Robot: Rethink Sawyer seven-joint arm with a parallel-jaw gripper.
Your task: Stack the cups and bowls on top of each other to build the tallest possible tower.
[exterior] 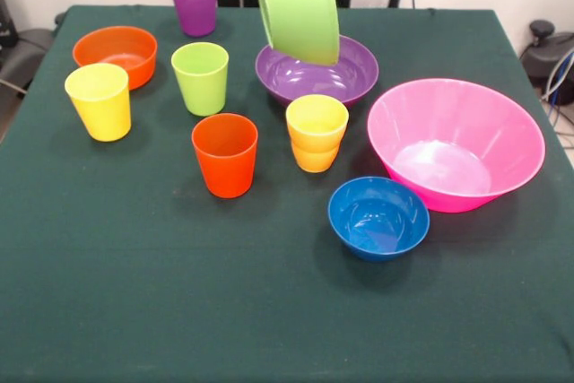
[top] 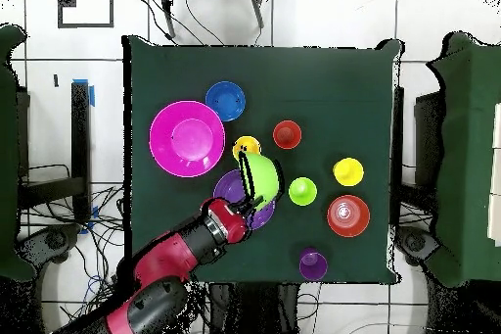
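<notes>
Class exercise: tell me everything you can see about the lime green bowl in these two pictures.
The lime green bowl is a round, glossy bowl that looks like plastic, medium in size. It is tipped steeply on its side, lifted above the purple bowl, its lower edge over that bowl's hollow; whether they touch cannot be told. In the overhead view the gripper grips its rim, with the red and black arm reaching in. Nothing lies inside it.

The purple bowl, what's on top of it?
The green bowl, tilted on edge, held by the gripper over the purple bowl. It hides the purple bowl's back rim, so I can't tell whether they touch.
</notes>
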